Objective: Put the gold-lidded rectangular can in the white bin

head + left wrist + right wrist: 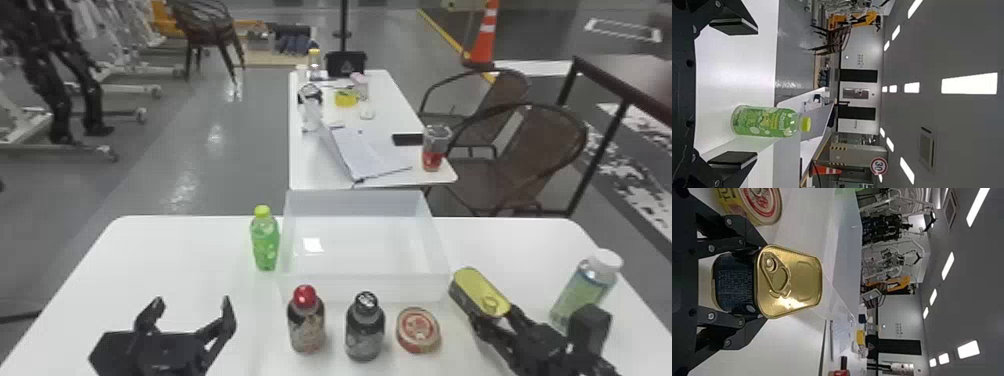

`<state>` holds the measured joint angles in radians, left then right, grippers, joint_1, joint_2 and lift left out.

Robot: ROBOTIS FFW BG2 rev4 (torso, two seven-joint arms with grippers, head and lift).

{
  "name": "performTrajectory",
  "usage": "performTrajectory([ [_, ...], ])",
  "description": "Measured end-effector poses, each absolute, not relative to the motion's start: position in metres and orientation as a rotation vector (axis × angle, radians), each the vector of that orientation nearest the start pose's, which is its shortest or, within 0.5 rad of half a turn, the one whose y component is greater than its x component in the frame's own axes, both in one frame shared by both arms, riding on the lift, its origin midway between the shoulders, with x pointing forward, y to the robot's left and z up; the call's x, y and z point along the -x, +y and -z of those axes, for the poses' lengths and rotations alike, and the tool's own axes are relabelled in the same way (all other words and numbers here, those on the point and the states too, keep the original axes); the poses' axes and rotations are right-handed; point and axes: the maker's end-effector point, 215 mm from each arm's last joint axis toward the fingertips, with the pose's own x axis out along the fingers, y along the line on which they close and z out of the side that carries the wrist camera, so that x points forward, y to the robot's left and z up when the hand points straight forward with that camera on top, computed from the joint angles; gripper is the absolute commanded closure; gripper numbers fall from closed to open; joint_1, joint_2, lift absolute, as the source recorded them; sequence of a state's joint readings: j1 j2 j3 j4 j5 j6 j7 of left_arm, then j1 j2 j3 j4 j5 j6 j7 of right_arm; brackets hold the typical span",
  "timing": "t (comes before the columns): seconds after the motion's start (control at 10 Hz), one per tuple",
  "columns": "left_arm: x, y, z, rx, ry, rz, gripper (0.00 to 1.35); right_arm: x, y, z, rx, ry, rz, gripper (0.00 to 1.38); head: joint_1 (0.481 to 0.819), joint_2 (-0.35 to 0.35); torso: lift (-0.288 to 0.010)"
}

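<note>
The gold-lidded rectangular can (481, 294) is at the white bin's front right corner, outside the bin (367, 287). My right gripper (492, 320) is shut on the can's near end. In the right wrist view the can (791, 282), dark-sided with a pull ring on its gold lid, sits between the fingers of my right gripper (752, 282). My left gripper (192, 315) is parked open at the table's left front, its fingers wide apart. The left wrist view has my left gripper (734, 94) with nothing held.
A green bottle (265, 240) stands by the bin's left side. In front of the bin are a red-capped bottle (306, 320), a black-capped bottle (365, 327) and a round tin (418, 330). A white-capped bottle (585, 285) stands on the right, beyond my right arm.
</note>
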<state>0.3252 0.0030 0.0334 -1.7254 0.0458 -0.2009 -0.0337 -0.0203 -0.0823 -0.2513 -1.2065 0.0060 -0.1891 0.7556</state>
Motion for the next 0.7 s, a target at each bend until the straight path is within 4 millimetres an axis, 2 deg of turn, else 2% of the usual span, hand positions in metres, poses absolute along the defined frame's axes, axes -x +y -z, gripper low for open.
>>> performTrajectory([
  [0.3, -0.491, 0.242, 0.369, 0.031, -0.038, -0.001, 0.18, -0.549, -0.259, 0.352, 0.0, 0.022, -0.426, 0.82, 0.549, 0.0, -0.1],
  [0.4, -0.492, 0.24, 0.369, 0.032, -0.038, 0.002, 0.18, -0.552, -0.259, 0.324, -0.002, -0.012, -0.416, 0.82, 0.549, 0.0, -0.1],
  [0.6, -0.494, 0.237, 0.369, 0.032, -0.039, 0.012, 0.18, -0.564, -0.248, 0.292, -0.025, -0.027, -0.432, 0.82, 0.549, 0.0, -0.1],
  [0.7, -0.496, 0.235, 0.37, 0.032, -0.036, 0.018, 0.18, -0.575, -0.235, 0.284, -0.035, -0.009, -0.457, 0.82, 0.549, 0.0, -0.1],
])
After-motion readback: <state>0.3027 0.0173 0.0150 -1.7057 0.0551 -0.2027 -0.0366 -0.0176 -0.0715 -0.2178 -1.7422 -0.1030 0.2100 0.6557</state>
